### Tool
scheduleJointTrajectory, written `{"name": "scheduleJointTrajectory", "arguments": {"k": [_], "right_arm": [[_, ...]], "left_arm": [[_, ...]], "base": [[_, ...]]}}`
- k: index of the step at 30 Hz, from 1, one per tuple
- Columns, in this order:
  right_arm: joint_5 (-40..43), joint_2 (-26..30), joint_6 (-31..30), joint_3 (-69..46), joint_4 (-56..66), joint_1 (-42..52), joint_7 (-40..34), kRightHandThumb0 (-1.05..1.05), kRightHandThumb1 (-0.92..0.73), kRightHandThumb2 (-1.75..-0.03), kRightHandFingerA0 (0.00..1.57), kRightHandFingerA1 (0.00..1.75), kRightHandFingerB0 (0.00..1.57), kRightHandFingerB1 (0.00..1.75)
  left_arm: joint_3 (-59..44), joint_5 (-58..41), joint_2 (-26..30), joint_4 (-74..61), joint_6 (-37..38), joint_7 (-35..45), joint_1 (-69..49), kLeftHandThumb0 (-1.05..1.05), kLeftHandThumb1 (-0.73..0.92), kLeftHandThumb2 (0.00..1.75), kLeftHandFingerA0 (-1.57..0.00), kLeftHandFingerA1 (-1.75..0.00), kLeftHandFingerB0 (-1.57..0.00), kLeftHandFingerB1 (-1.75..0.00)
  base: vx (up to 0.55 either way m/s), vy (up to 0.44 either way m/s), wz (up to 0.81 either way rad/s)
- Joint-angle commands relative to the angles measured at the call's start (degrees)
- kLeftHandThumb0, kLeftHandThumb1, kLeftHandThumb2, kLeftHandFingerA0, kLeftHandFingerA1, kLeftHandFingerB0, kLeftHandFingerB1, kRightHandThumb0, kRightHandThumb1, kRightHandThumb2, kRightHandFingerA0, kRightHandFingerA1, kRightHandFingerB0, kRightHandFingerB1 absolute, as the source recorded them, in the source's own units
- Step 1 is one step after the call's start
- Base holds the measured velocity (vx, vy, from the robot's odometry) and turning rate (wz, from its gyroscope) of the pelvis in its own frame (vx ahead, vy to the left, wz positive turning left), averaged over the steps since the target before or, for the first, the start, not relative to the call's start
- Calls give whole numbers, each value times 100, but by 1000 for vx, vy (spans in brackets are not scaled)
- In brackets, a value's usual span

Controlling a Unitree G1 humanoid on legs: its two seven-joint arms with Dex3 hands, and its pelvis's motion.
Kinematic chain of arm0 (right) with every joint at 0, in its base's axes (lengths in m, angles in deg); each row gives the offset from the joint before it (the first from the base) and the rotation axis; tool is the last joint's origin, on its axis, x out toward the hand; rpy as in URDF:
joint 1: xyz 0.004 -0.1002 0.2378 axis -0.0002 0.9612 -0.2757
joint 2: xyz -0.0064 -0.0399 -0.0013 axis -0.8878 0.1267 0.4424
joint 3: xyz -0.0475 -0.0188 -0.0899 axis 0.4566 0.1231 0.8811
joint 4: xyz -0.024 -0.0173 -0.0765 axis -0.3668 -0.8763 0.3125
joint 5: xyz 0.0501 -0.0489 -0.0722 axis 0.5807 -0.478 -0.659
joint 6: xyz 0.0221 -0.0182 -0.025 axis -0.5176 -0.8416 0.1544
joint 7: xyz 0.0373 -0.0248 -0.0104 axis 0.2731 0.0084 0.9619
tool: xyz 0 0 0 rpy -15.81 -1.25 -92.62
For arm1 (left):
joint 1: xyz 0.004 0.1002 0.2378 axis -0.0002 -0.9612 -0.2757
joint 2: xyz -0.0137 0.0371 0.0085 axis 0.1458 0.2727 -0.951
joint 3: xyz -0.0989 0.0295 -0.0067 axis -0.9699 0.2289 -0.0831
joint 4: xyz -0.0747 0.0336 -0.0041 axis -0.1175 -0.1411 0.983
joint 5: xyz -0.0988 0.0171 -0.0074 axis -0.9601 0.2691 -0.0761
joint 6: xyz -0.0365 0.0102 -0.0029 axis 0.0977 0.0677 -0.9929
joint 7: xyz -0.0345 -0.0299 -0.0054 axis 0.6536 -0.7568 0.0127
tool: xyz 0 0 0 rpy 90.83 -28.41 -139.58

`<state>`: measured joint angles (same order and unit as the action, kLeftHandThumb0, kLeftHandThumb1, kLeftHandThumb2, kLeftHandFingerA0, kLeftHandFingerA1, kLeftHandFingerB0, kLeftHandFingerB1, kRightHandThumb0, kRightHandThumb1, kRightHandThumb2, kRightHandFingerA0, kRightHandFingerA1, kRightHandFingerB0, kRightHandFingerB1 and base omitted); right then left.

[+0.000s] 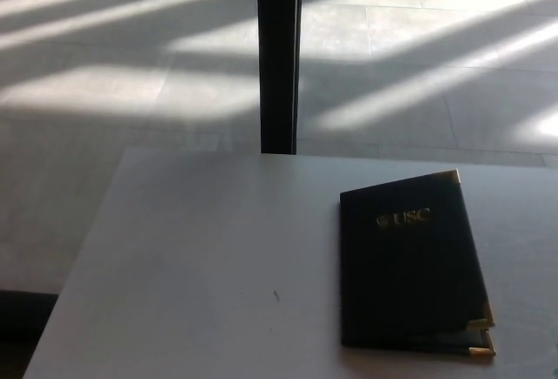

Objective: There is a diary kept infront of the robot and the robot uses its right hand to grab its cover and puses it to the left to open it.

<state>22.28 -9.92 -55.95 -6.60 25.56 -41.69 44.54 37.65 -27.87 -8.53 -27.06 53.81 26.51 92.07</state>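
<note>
Diary [410, 261] lies shut on the table [200, 257], right side, near edge; dark cover w/ gold corners, spine to the left, free edge right; neither hand in view, so their state can't be told; task not begun, I'd say; next: right hand must reach the cover's right edge, lift, swing it left.

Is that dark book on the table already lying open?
No. The diary lies shut on the white table, its cover with the gold letters facing up, and no robot hand is in the picture.
</note>
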Motion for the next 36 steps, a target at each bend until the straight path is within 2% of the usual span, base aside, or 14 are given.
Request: {"name": "scheduleJointTrajectory", "arguments": {"k": [1, 4, 6, 7, 8, 12, 13, 18, 20, 25, 28, 30, 35, 36], "right_arm": [[-237, -218, 253, 294, -136, 227, 141, -79, -92, -72, 38, 55, 29, 42], [-275, -378, 309, 436, -212, 324, 167, -80, -92, -72, 38, 61, 29, 42], [-390, -426, 405, 578, -302, 356, 207, -80, -92, -73, 40, 63, 30, 45], [-423, -463, 418, 640, -317, 394, 202, -77, -75, -111, 40, 67, 28, 55], [-466, -484, 451, 698, -354, 423, 214, -80, -92, -74, 44, 64, 32, 44], [-461, -641, 536, 800, -477, 497, 279, -80, -92, -73, 39, 61, 29, 43], [-474, -672, 560, 818, -492, 520, 282, -80, -92, -73, 37, 60, 28, 43], [-425, -811, 590, 805, -599, 550, 279, -80, -92, -74, 37, 58, 28, 44], [-463, -883, 635, 810, -621, 555, 220, -77, -92, -74, 37, 55, 28, 41], [-533, -1083, 623, 785, -658, 467, -28, -75, -92, -75, 41, 55, 31, 41], [-646, -1291, 790, 909, -745, 476, -83, -76, -92, -75, 41, 57, 31, 42], [-647, -1463, 794, 1028, -674, 445, -180, -78, -92, -72, 42, 56, 35, 43], [-702, -1657, 649, 1639, -398, 349, -256, -72, -92, -75, 41, 54, 29, 39], [-706, -1672, 625, 1748, -343, 346, -281, -72, -92, -75, 42, 54, 30, 39]], "left_arm": [[45, -101, 138, -2, 41, -5, -16, -81, 92, 160, -71, -127, -30, -100], [55, -133, 130, -26, 9, -53, -3, -81, 92, 160, -86, -135, -34, -102], [86, -132, 109, -64, 17, -7, -24, -81, 92, 160, -77, -130, -30, -101], [69, -153, 98, -86, 5, -58, -19, -82, 92, 160, -87, -136, -34, -103], [84, -141, 107, -62, 11, -69, -15, -81, 92, 159, -90, -137, -36, -103], [96, -152, 140, 39, 41, -28, 9, -80, 92, 159, -81, -132, -31, -100], [93, -156, 116, -22, 24, -106, 9, -79, 92, 159, -85, -134, -49, -110], [77, -213, 140, 35, 33, -58, 20, -82, 92, 160, -76, -130, -25, -98], [108, -202, 133, 24, 60, -66, 4, -81, 92, 160, -83, -133, -35, -102], [139, -207, 161, 65, 72, -96, 19, -81, 92, 159, -83, -133, -30, -100], [159, -227, 161, 10, 60, -23, -17, -80, 92, 160, -72, -128, -23, -96], [152, -242, 168, 16, 39, -76, -3, -81, 92, 160, -91, -138, -33, -102], [243, -184, 189, 72, 84, -132, 6, -84, 92, 161, -95, -140, -42, -107], [246, -197, 193, 80, 85, -120, 1, -83, 92, 160, -84, -134, -32, -101]], "base": [[0, 0, 0], [0, 0, 0], [0, 0, 0], [0, 0, 0], [0, 0, 0], [0, 0, 0], [0, 0, 0], [0, 0, 0], [0, 0, 0], [0, 0, 0], [0, 0, 0], [0, 0, 0], [0, 0, 0], [0, 0, 0]]}}
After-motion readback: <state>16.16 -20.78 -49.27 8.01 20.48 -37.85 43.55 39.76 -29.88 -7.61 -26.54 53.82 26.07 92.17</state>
